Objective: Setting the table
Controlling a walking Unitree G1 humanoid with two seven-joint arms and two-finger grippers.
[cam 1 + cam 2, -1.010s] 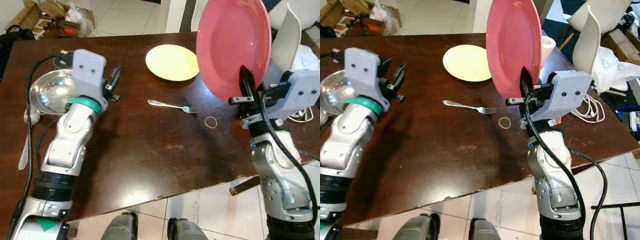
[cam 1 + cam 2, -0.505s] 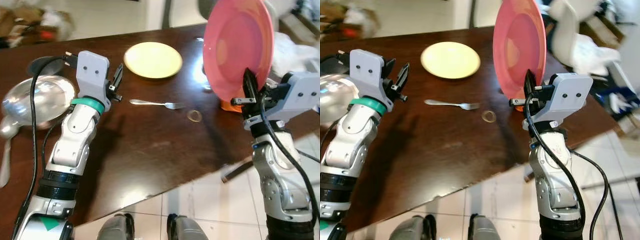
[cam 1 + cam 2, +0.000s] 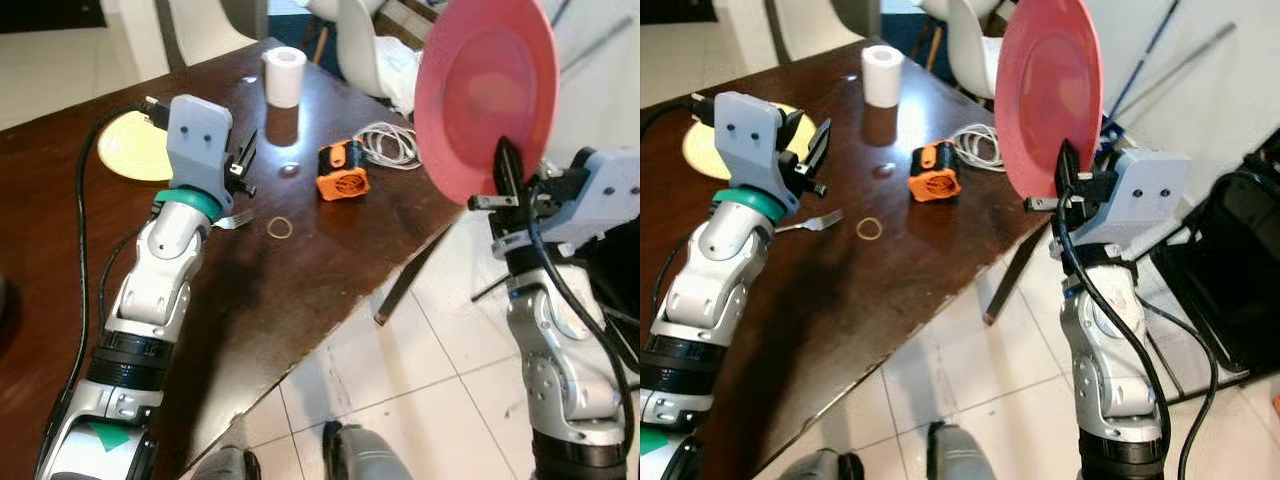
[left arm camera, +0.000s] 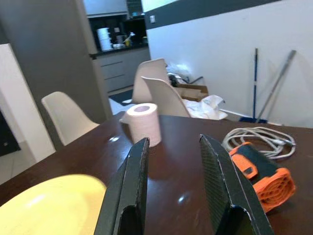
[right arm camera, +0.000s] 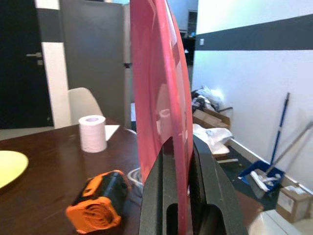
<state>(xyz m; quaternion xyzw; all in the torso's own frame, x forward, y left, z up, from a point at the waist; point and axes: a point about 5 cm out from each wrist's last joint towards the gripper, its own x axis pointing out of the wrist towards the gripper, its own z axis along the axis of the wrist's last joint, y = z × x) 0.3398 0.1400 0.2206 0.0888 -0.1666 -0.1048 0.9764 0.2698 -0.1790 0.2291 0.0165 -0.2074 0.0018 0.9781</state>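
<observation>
Head stereo pair: both eyes look forward and down from above the dark surface (image 3: 300,290), taking in its corner, the floor tiles and both arms. Left wrist camera: low over the surface, looking along its end effector (image 4: 175,188) toward the paper roll (image 4: 143,124). Right wrist camera: close behind the pink plate (image 5: 159,107). All four views share the orange device (image 3: 933,173) and the roll.

Silver jointed arms, grey boxy wrist housings, teal wrist ring, black cables, black claw fingers (image 4: 129,196)
</observation>
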